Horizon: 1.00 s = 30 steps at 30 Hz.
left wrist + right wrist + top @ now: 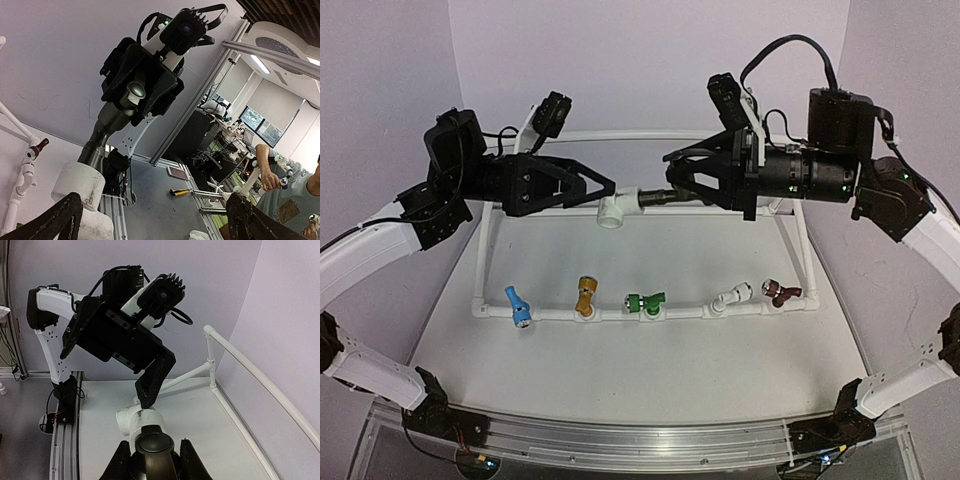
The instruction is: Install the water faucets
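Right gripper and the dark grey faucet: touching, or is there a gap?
Touching. The right wrist view shows the right gripper closed on the dark grey faucet, both fingers flush against its sides.

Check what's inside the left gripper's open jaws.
The white fitting on the dark grey faucet, which the right gripper holds. Its lower part is covered; contact with the jaws unclear.

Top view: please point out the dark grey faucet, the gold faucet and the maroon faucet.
dark grey faucet (653, 197), top view, dark barrel beside its white fitting
gold faucet (585, 297), top view, its body
maroon faucet (782, 292), top view, its body
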Each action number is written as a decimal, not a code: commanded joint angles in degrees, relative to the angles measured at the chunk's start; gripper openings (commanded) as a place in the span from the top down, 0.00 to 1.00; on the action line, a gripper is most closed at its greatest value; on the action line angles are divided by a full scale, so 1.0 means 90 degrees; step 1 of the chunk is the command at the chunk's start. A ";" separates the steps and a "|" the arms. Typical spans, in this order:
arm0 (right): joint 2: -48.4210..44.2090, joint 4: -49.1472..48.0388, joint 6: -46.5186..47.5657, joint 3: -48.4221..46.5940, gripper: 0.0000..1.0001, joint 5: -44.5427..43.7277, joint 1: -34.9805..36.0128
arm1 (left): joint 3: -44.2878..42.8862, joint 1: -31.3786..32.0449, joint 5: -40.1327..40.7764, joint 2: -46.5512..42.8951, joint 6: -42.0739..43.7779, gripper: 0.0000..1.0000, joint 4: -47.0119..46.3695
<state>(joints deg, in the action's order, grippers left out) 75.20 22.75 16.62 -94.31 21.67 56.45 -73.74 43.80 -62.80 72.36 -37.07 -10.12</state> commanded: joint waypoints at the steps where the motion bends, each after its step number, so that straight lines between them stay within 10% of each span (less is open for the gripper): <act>1: -0.0001 -0.0741 0.0145 -0.0424 1.00 -0.0629 -0.0093 | -0.0368 0.0364 -0.0452 -0.0169 0.0525 0.00 0.0744; 30: -0.0048 -0.0802 0.0157 -0.0592 1.00 -0.0916 -0.0096 | -0.0570 0.0397 -0.0112 -0.0193 0.2024 0.02 0.2789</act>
<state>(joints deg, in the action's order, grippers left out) 75.81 22.07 17.98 -96.70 14.42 55.40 -76.40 47.35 -64.33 71.33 -22.16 11.89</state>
